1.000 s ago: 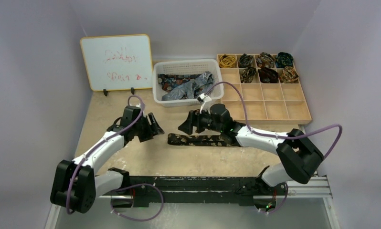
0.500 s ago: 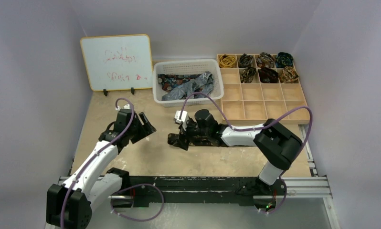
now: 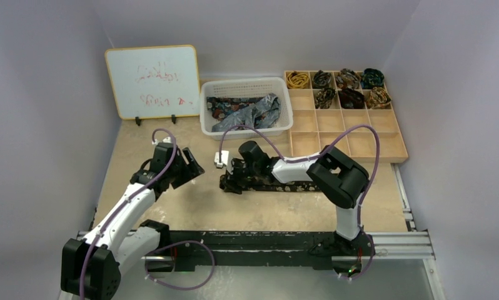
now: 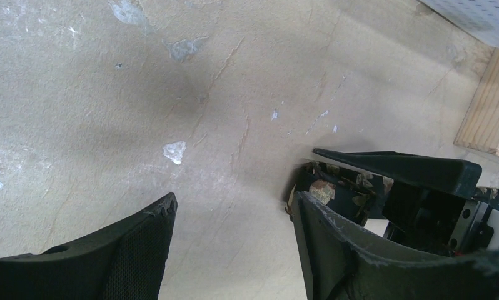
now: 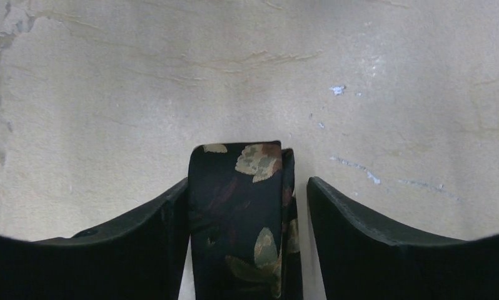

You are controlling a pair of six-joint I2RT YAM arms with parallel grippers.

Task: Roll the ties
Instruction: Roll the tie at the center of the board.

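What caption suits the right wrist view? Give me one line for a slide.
Right hand open astride the end of a dark, leaf-patterned tie lying on the beige table.

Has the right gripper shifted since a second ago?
Yes. The right gripper has slid left along the tie to its left end, farther from the wooden tray.

overhead wide, both wrist views near tie [image 5: 237,212] end

The tie [image 5: 244,212] is smooth woven cloth with a faint sheen, the tabletop [image 5: 172,75] matt, rough and chipped, the fingers [image 5: 372,250] matt black plastic, the tray [image 3: 362,145] bare pale wood, the basket [image 3: 246,82] white perforated plastic.
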